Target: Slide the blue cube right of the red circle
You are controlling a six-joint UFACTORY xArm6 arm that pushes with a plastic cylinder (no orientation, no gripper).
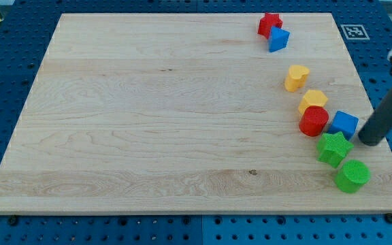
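Observation:
The blue cube (344, 124) lies near the board's right edge, touching the right side of the red circle (314, 121). My tip (368, 141) is just to the right of the blue cube and slightly below it, a small gap away. The rod rises toward the view's upper right. The green star (333, 148) lies directly below the cube and the red circle.
A yellow hexagon (313, 100) sits just above the red circle. A yellow heart (295, 77) lies higher up. A red star (269, 24) and a second blue block (278, 39) are at the view's top. A green circle (352, 175) is at the lower right. The board's right edge (371, 102) is close.

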